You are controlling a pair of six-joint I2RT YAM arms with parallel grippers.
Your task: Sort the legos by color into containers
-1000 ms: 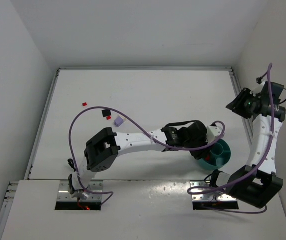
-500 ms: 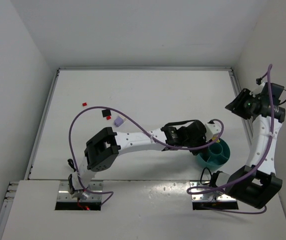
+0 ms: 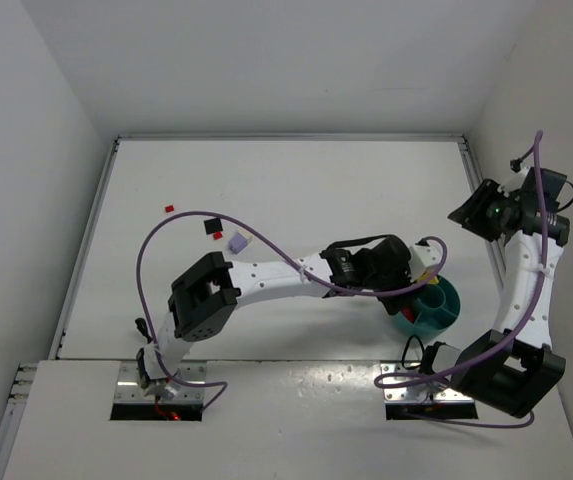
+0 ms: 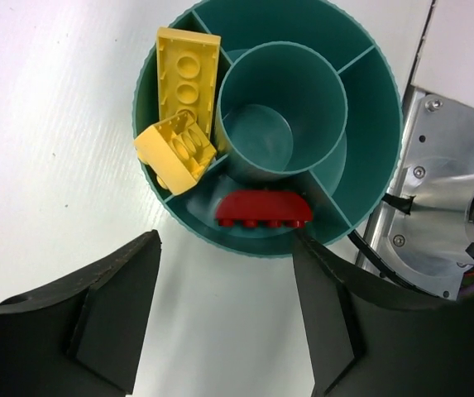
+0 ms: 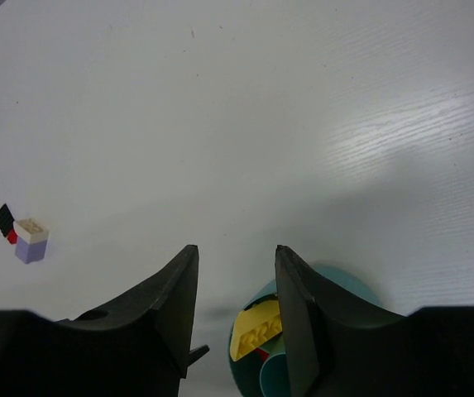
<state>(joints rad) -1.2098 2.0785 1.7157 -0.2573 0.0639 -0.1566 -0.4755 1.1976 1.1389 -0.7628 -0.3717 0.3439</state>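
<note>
My left gripper [image 4: 226, 277] has sprung wide since the earlier frame and is empty, just above the bowl [image 4: 377, 124]. Small yellow brick [image 4: 174, 153] lies tilted against the bowl's divider, next to the red brick [image 4: 263, 209]. I lift straight up, no nudging. Right gripper [image 5: 235, 285]: half open, empty, beyond the bowl.

The round teal bowl [image 4: 369, 124] stands upright, divided around a central ring. 1 compartment holds a long yellow brick [image 4: 189, 70] lying hollow side up and a short yellow brick [image 4: 177, 149] tilted against it. The neighbouring compartment holds a red brick [image 4: 263, 209]. A lavender brick [image 3: 236, 241] and a small red piece [image 3: 169, 208] lie loose, well apart from the bowl.
</note>
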